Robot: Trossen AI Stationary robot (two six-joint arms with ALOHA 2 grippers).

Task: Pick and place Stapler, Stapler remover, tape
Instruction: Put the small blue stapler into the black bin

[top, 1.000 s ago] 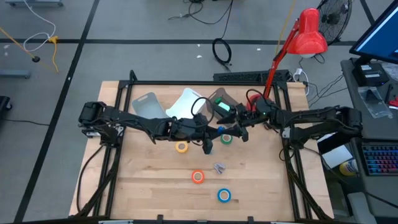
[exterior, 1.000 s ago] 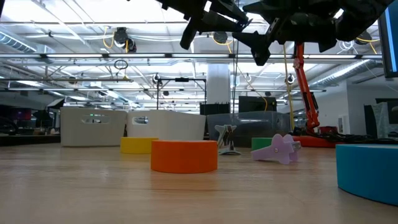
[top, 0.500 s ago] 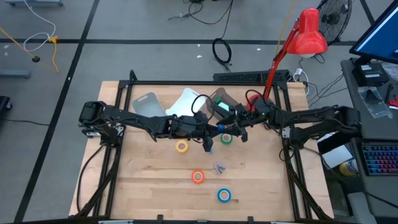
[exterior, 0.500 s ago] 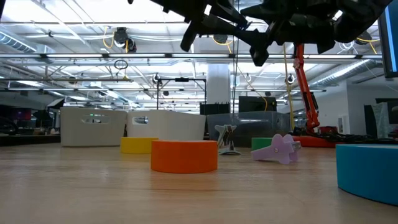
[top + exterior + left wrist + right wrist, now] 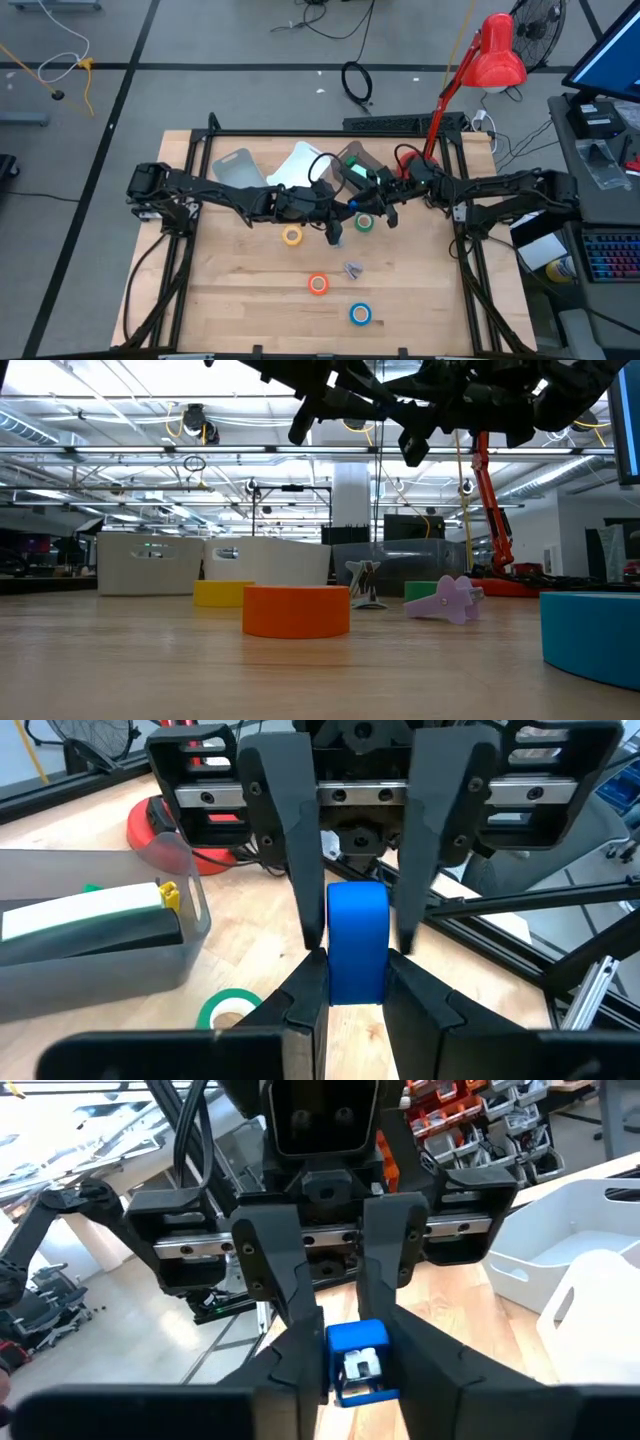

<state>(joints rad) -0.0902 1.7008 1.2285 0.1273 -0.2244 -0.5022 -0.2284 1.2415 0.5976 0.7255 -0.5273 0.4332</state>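
Blue stapler [image 5: 356, 942] held aloft; four tape rolls [image 5: 318, 284] and purple stapler remover [image 5: 352, 269] lie below.

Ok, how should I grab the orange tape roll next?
Come straight down from above and pinch across its outer wall. The orange tape roll lies flat, hole up, apart from the purple piece beside it, so both sides look open.
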